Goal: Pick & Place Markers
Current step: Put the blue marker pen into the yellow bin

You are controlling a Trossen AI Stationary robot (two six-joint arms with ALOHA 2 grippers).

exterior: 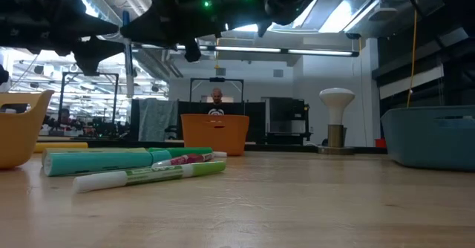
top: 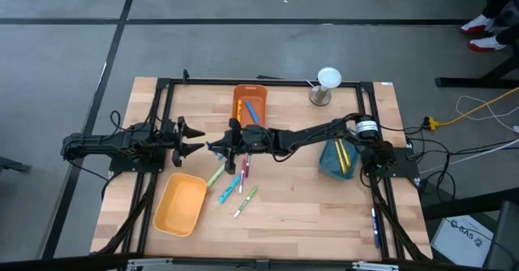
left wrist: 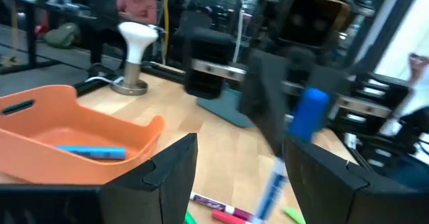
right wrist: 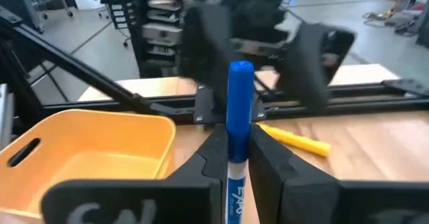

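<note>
My right gripper [top: 220, 147] reaches across the table's middle toward its left side and is shut on a blue-capped marker [right wrist: 239, 110]. Several markers [top: 233, 182], green, teal and pink, lie flat on the wood below it and show in the low view [exterior: 148, 170]. An orange bin [top: 250, 105] at the far middle holds a blue marker [left wrist: 90, 152]. A yellow bin [top: 180, 204] stands near left, and a teal bin [top: 336, 159] with a yellow marker stands at the right. My left gripper [top: 193, 138] waits open at the left, facing the right one. My right gripper pinches the lower part of the marker's blue cap, above the white barrel [right wrist: 233, 174], between its two fingers [right wrist: 208, 160]. The fingers come level from the table's right side and lie across the marker. It stands nearly upright, cap up, lifted clear of the table.
A white mushroom-shaped object on a metal base [top: 324, 86] stands at the far right. A yellow marker [right wrist: 295, 140] lies on the wood beyond my right gripper. A black frame [top: 268, 83] runs along the table's edges. A person sits behind the table [exterior: 216, 99].
</note>
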